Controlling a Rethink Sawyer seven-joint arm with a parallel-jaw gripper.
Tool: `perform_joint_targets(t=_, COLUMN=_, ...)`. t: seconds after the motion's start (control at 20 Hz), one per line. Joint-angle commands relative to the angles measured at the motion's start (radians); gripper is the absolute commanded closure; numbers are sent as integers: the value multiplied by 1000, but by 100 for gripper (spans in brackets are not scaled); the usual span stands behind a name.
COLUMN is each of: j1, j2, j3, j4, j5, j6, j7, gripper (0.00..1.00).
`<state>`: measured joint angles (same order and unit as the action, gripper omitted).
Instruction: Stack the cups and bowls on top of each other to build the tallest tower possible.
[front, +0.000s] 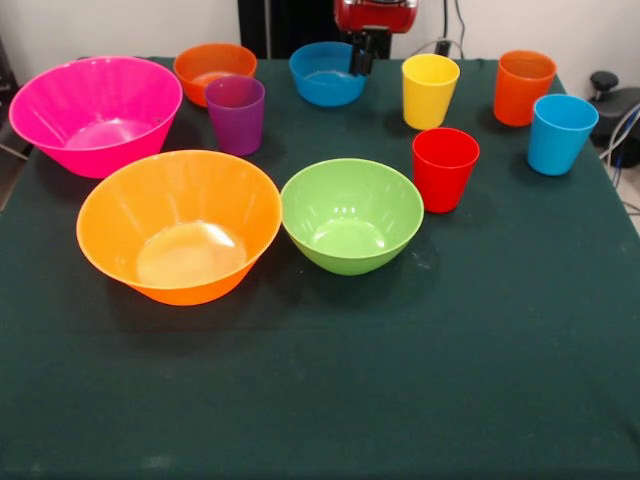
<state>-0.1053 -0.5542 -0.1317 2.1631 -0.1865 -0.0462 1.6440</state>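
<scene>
Dark green cloth table (480, 360): all 10 pieces upright, each standing apart, nothing stacked. Large glossy pink plastic bowl (96, 113) far left; large orange plastic bowl (180, 224) and medium green plastic bowl (352, 214) nearest camera. Small orange bowl (214, 71) and small blue bowl (327, 72) at back. Purple tumbler (236, 114), yellow tumbler (429, 90), red tumbler (445, 168), orange tumbler (523, 87), light blue tumbler (558, 133) scattered. Gripper (362, 58) hangs over blue bowl's rim; cannot tell if parted or closed
</scene>
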Motion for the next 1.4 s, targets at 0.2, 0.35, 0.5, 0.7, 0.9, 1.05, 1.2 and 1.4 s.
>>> perform_joint_targets(t=0.2, j1=15, j2=16, j3=55, j4=-102, j5=25, j6=33, j7=140, gripper=100)
perform_joint_targets(t=0.35, j1=15, j2=18, j3=55, j4=-104, j5=26, j6=32, j7=141, gripper=100)
perform_joint_targets(t=0.5, j1=16, j2=18, j3=53, j4=-105, j5=26, j6=33, j7=141, gripper=100)
perform_joint_targets(t=0.7, j1=17, j2=18, j3=54, j4=-105, j5=27, j6=33, j7=143, gripper=100)
perform_joint_targets(t=0.9, j1=15, j2=14, j3=55, j4=-104, j5=27, j6=38, j7=142, gripper=100)
perform_joint_targets(t=1.05, j1=14, j2=-8, j3=58, j4=-93, j5=30, j6=58, j7=142, gripper=100)
perform_joint_targets(t=1.2, j1=20, j2=-48, j3=56, j4=-70, j5=36, j6=90, j7=145, gripper=100)
perform_joint_targets(t=1.4, j1=14, j2=-49, j3=58, j4=-68, j5=29, j6=82, j7=143, gripper=100)
